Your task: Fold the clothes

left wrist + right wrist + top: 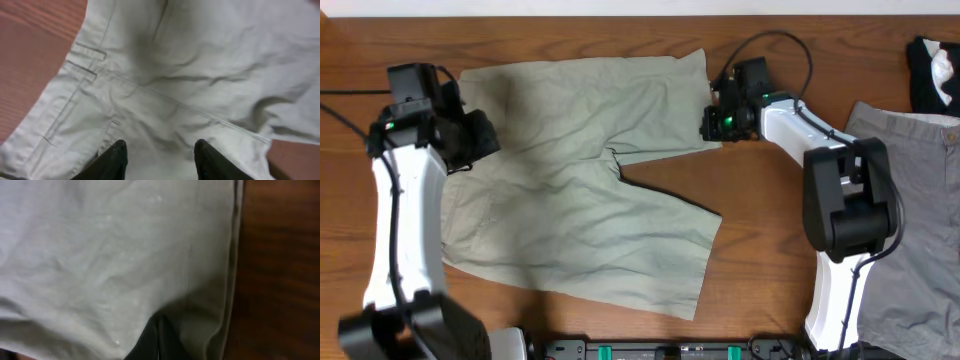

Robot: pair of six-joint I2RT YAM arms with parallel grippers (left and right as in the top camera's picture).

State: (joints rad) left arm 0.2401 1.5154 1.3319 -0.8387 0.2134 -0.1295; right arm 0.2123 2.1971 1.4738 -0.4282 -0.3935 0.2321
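Note:
The pale khaki-green shorts (580, 170) lie spread flat on the wooden table, waistband to the left and two legs to the right. My left gripper (480, 135) is open high above the waistband area. In the left wrist view its two fingers (160, 155) stand apart over the fabric (190, 60), with belt loops and a pocket seam showing. My right gripper (713, 122) is at the hem of the far leg. In the right wrist view its fingers (159, 330) are pressed together at the cloth (100, 255) beside the hem edge, and the fabric puckers around them.
Darker grey shorts (920, 220) lie at the right side of the table, partly under my right arm. A small black-and-white garment (935, 70) sits at the far right corner. Bare wood (770, 240) shows between the two pairs of shorts.

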